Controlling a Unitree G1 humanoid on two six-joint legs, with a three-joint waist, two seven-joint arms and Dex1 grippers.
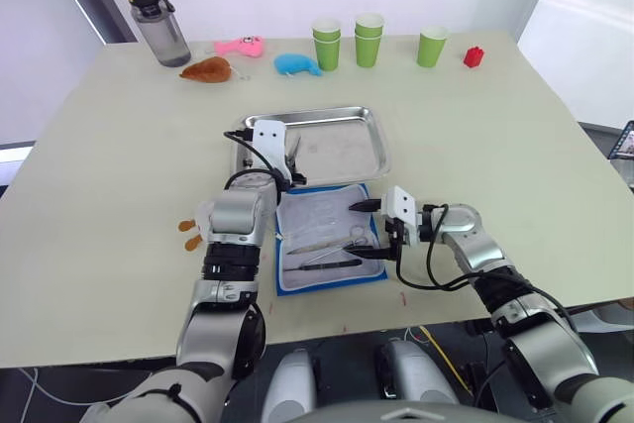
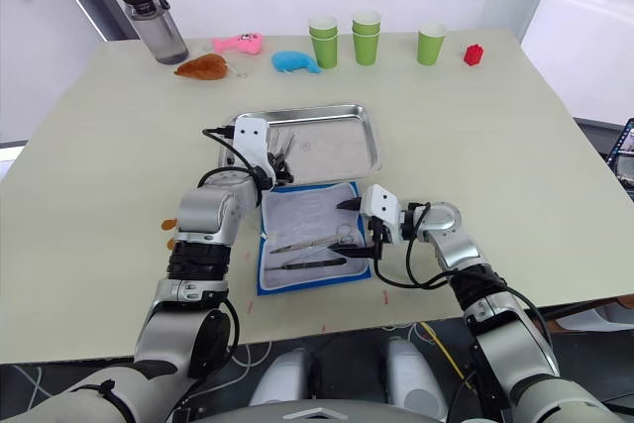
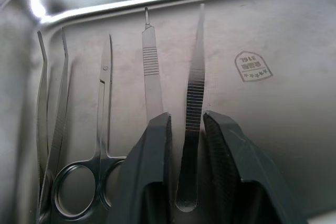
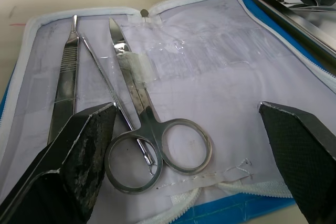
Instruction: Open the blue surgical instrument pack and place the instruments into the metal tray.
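Scissors (image 4: pixel 152 145) betw. wide right hand (image 4: pixel 191 156) fingers

Silver-grey arms, black cables, white wrist housings, black jaws.

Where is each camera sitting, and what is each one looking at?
Left and right eye views: on the head, looking down over both arms at the table, metal tray and open blue pack.
Left wrist view: left gripper over tweezers in the tray.
Right wrist view: open right gripper over the pack's scissors.
Shared: tray and pack.
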